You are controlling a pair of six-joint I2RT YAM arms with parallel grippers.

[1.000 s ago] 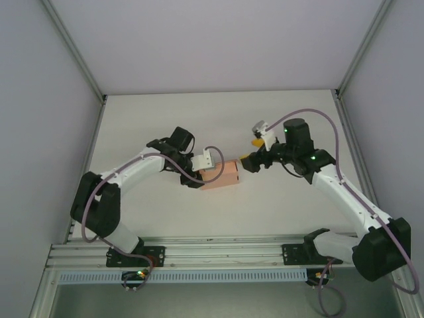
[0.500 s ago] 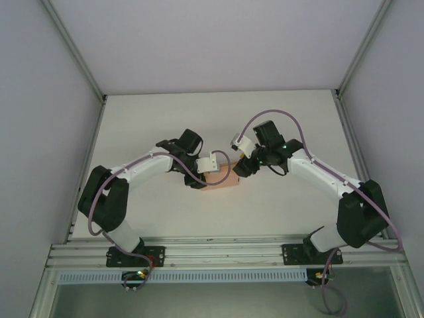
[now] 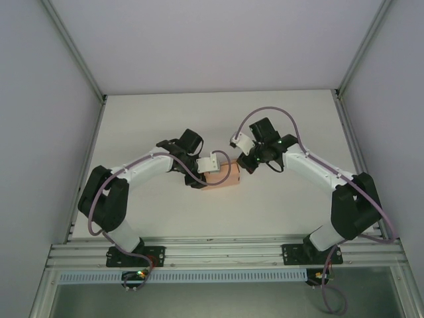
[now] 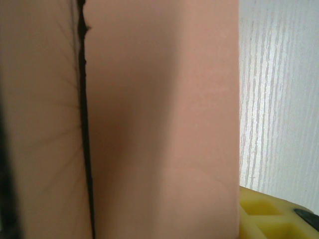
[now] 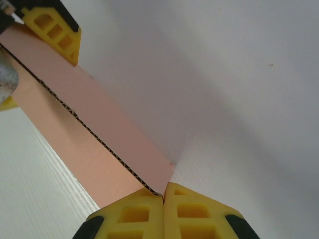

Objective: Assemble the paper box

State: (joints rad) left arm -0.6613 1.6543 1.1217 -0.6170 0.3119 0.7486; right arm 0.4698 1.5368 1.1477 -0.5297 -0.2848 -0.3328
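1. White table (image 3: 165,119) with pale grey walls (image 3: 218,40) on three sides.
2. Near the middle of the table, a small salmon-pink paper box (image 3: 225,177), resting between the two arms.
3. At the left end of the paper box, the left gripper (image 3: 209,175), clamped on it: in the right wrist view, pink card between two yellow fingers (image 5: 52,30), one above the card and one below.
4. Up close in the left wrist view, plain pink card with a thin dark slit down its left part, plus one yellow finger (image 4: 269,219) in the bottom right corner over the white table.
5. At the right end of the paper box, the right gripper (image 3: 246,165), squeezed all the way together.
6. In the right wrist view, a ridged card edge running down to the line where the two yellow pads (image 5: 199,216) meet, its corner touching the tips; cannot tell if that corner is nipped between them
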